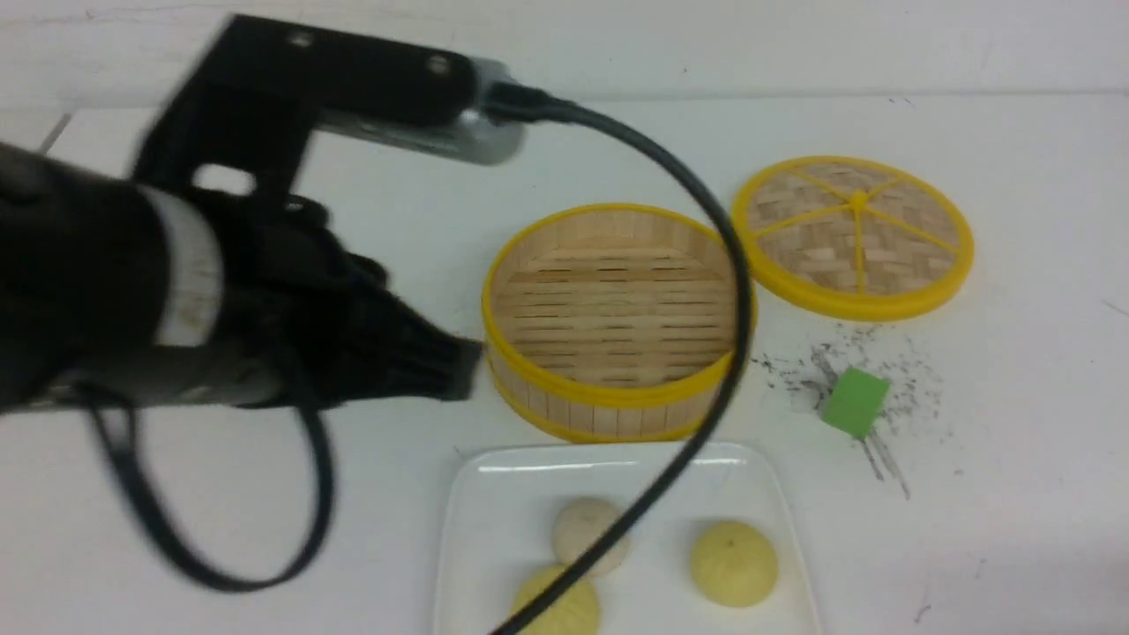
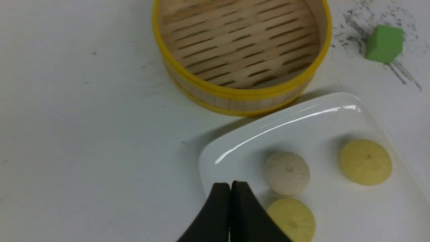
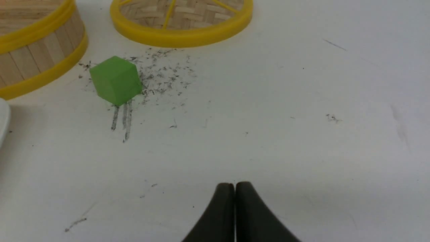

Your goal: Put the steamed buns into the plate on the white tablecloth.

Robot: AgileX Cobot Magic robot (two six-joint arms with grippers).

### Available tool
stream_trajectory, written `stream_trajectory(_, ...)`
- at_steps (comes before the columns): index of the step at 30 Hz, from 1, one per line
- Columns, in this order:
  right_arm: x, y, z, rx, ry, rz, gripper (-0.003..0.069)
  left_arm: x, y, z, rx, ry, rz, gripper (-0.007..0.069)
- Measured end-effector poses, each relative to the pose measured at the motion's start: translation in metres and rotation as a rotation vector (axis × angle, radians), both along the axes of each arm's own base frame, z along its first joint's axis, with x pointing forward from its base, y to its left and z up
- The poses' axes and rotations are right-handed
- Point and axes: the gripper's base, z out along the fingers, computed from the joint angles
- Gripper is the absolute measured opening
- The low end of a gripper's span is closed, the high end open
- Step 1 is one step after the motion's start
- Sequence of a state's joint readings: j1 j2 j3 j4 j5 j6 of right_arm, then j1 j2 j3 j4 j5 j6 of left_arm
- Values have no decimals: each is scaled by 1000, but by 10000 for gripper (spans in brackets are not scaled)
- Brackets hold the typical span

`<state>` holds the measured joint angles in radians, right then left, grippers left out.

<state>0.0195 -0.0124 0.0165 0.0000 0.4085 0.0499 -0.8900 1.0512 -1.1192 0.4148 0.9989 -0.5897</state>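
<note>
All three steamed buns [image 1: 734, 563] sit on the white plate [image 1: 494, 494], near the bamboo steamer basket [image 1: 615, 322] on the white tablecloth [image 1: 1014, 494]. The left gripper [image 2: 231, 184] and right gripper [image 3: 234, 185] are both pinched closed, holding nothing.

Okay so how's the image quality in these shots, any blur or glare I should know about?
Front view: the left arm is motion-blurred, and its cable crosses the steamer basket and plate. Left wrist view: sharp enough, with a glare streak on the plate rim. Right wrist view: even light, green cube crisp.
</note>
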Motion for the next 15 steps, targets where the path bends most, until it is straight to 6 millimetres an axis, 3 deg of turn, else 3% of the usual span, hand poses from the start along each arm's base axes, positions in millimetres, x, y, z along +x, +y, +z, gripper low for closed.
stream_trajectory(4,0,0,0,0,0,-1,29,-25,37,3,20,8,62,23)
stream_trajectory(7,0,0,0,0,0,-1,29,-42,58,-17,-9,22,85,23)
stream_trajectory(8,0,0,0,0,0,-1,30,-48,64,-34,-15,36,93,23)
stream_trajectory(13,0,0,0,0,0,-1,29,-59,69,-85,-168,40,96,23)
stream_trajectory(15,0,0,0,0,0,-1,33,-60,65,-94,-264,30,84,24)
